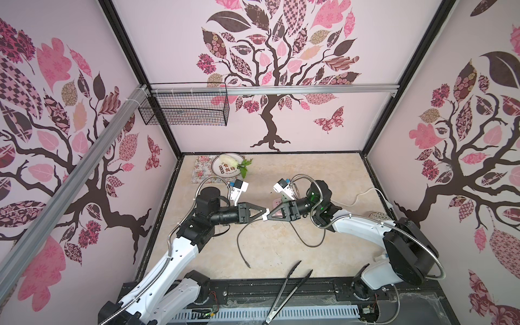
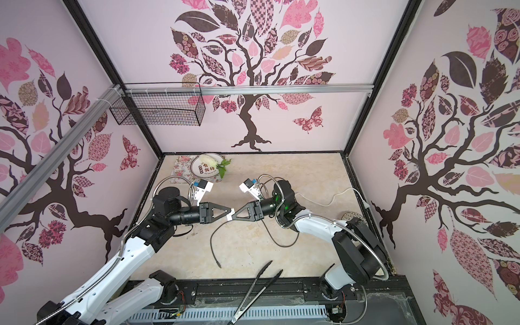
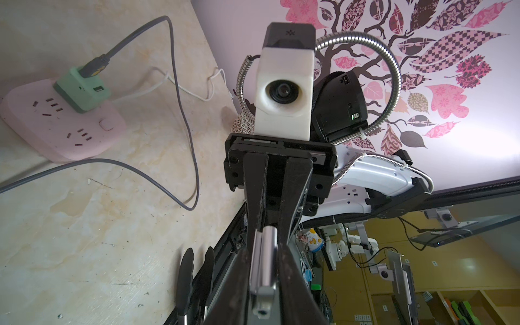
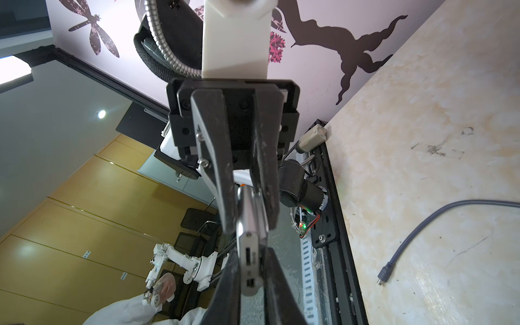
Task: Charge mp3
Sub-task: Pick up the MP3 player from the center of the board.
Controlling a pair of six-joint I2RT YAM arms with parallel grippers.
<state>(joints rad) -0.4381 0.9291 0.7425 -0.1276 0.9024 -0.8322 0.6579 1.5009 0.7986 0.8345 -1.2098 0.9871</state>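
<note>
One mp3 (image 1: 265, 217) between left gripper (image 3: 264, 253), right gripper (image 4: 249, 259)

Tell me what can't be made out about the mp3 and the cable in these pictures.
- mp3 dial face: wrist views show only its edges between the fingers; a speck in both top views.
- Left gripper: pinching or merely flanking the mp3, unclear in either wrist view.
- Cable plug: too small in the right wrist view to tell its type.

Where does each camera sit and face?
Both top views: high at the front, looking down on the beige table; left arm, right arm show.
Left wrist: behind the left gripper, facing the right arm.
Right wrist: behind the right gripper, facing the left arm.
Shared: the tiny flat silver-grey mp3 player between both grippers' jaws.
</note>
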